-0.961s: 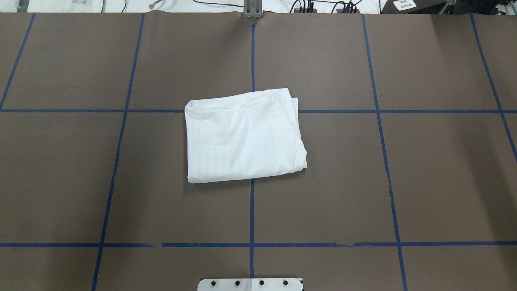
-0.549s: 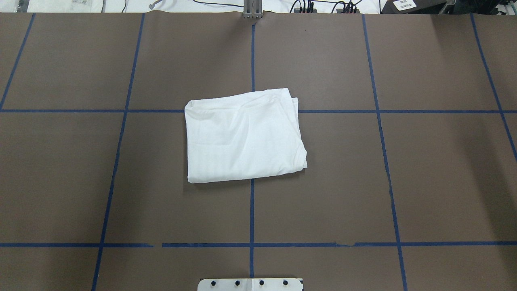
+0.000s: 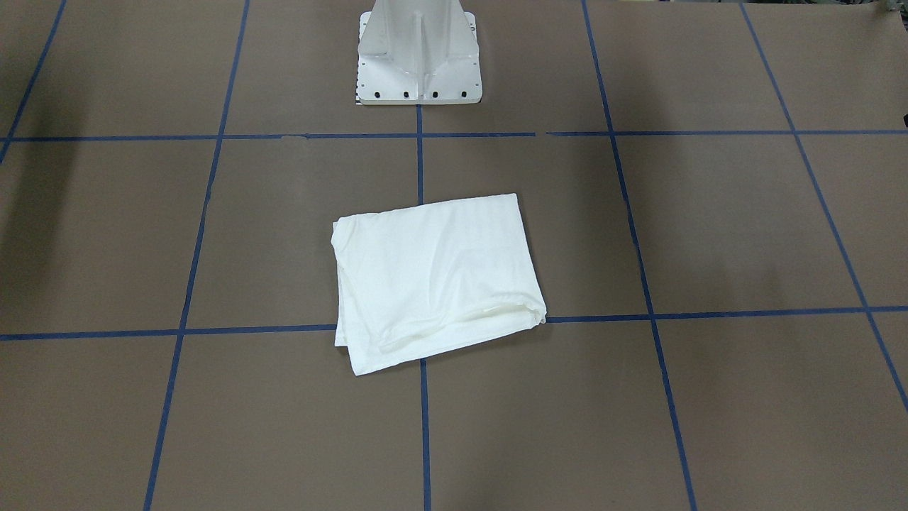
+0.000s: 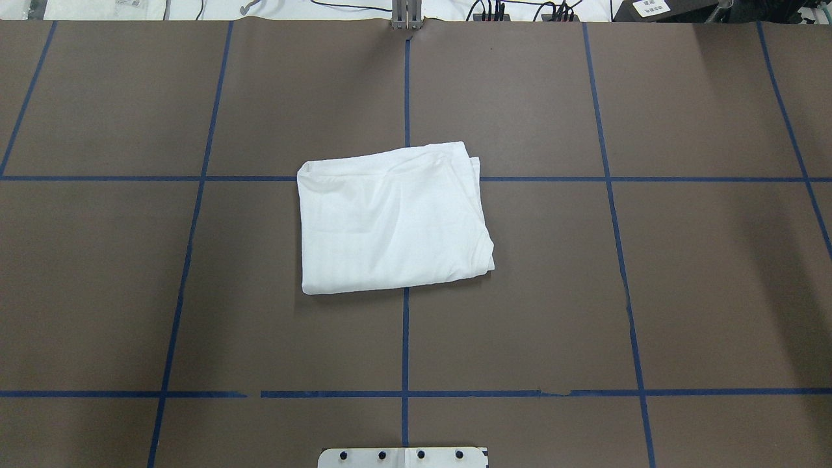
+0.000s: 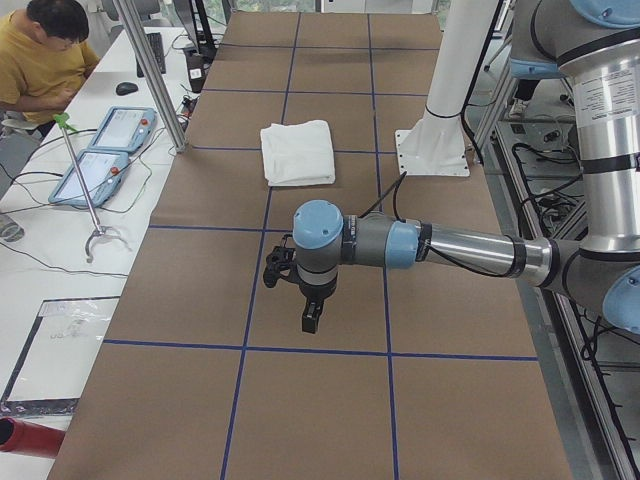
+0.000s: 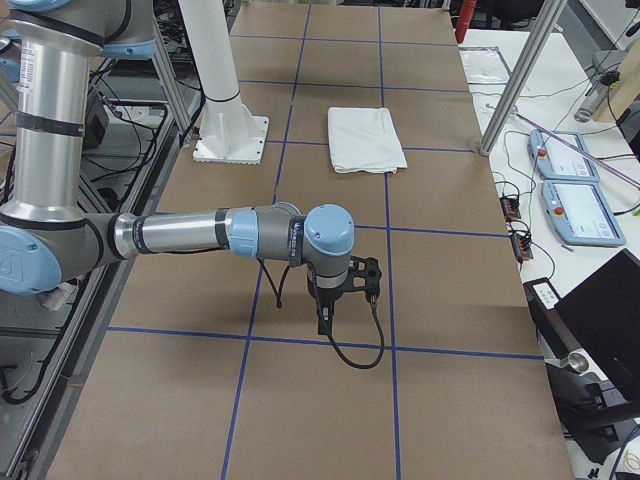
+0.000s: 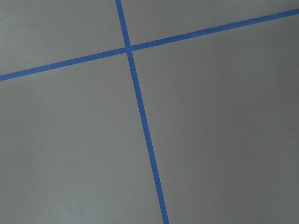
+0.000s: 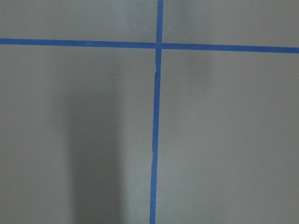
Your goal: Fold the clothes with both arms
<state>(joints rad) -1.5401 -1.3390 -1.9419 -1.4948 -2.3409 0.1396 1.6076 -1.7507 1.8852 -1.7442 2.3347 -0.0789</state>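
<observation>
The white T-shirt (image 4: pixel 390 218) lies folded into a compact rectangle at the middle of the brown table; it also shows in the front-facing view (image 3: pixel 436 280) and in both side views (image 5: pixel 297 152) (image 6: pixel 365 138). No printed text or collar shows. Both arms are out of the overhead and front-facing views. My left gripper (image 5: pixel 312 318) hangs over bare table well away from the shirt; I cannot tell whether it is open or shut. My right gripper (image 6: pixel 325 318) hangs likewise at the other end; I cannot tell its state. Both wrist views show only brown table with blue tape lines.
The white pedestal base (image 3: pixel 418 53) stands at the robot's edge of the table. Metal posts (image 5: pixel 150 70) (image 6: pixel 510 90) stand at the far edge. Teach pendants (image 5: pixel 110 150) (image 6: pixel 565 170) and a seated operator (image 5: pixel 45 50) are on the side bench beyond.
</observation>
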